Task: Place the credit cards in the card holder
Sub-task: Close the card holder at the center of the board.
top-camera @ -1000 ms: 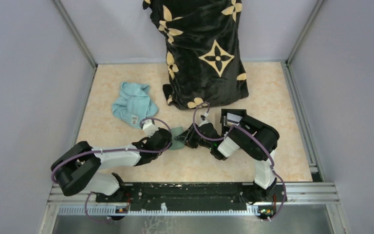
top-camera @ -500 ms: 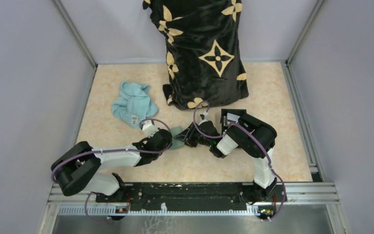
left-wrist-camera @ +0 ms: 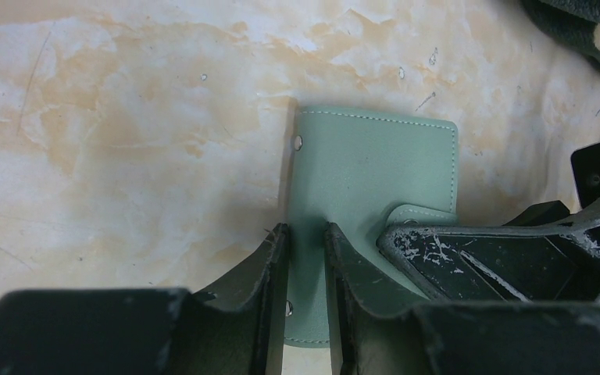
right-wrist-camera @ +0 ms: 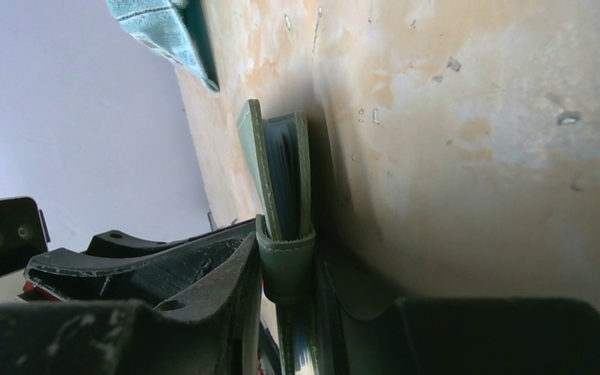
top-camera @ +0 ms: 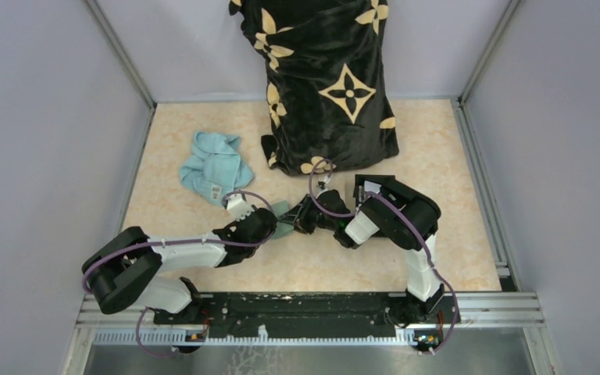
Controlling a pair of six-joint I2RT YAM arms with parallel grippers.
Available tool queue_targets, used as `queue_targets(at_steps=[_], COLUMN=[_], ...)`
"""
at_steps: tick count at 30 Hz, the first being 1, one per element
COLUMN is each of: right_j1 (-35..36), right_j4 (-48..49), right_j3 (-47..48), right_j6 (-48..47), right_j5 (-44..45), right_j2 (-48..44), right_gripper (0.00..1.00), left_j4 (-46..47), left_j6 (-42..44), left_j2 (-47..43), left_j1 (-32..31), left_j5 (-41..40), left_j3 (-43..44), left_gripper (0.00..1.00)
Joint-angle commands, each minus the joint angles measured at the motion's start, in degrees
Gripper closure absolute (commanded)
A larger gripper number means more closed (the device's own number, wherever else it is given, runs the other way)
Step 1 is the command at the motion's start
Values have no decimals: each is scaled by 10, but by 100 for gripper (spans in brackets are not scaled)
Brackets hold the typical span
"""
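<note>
The card holder [top-camera: 284, 220] lies near the middle of the worktop [top-camera: 437, 156], between the two arms. Seen edge-on from the right wrist, it is nearly folded shut, with dark blue cards [right-wrist-camera: 285, 168] tucked between its leaves. Only their edges show, so I cannot count them.

The right fingers [right-wrist-camera: 250, 258] are closed across the holder's thickness at its strap, touching it on both sides. The left fingers [left-wrist-camera: 280, 246] stand a narrow gap apart over the holder's left edge, with green showing between them. I cannot tell whether they pinch a leaf or only rest on it.

Since a second ago the right wrist has slid a little to the left, toward the holder, and its fingers have drawn closer together. The left arm has kept its place.

There is one holder and two arms. One light blue cloth [top-camera: 215, 166] lies well to the back left. One black box [top-camera: 371, 187] sits just behind the right arm. One dark blanket [top-camera: 328, 78] with tan flowers stands at the back.
</note>
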Motion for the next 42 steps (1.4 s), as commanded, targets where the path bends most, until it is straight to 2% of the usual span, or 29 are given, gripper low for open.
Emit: queue_targets(at_steps=[1,8,11,12,15,17,19,24,31,36,42], right_j1=[4,4,4,5,6,5,5,5,7,23,52], right_j4=[-152,-155,-175,-198,-197,-216,-215,-247,-354,-439,-499], right_j3=[10,0,11,24,13,15,7,6,-2,-4,-13], right_j6=[-12,-15,-54,-72,-88,-102,-112,-136,-202,-257,-311], right_j5=[50,60,60,53,70,82,91,111,169,258,378], right_j2=[64,55,40,36,4,-13,-30,-62,-119,-177,-265], right_gripper=[100,100,100,92,54,41,35,32,32,31,30], left_j4=[-76,-83,-92,-93,-95,-98,-104,-123,-154,-164,-194], left_j6=[4,2,2,4,12,21,29,36,36,42,30], left_j2=[18,8,2,-2,-14,-23,-28,-46,-114,-148,-142], left_j1=[-31,-34,-35,-35,-35,-35,-35,-35,-35,-35,-36], left_j5=[112,108,103,99,87,76,63,36,-20,-39,-33], left_j3=[-23,-25,-22,-21,-17,-12,-4,12,14,14,14], left_gripper=[71,72,70,68,60,56,51,47,42,41,41])
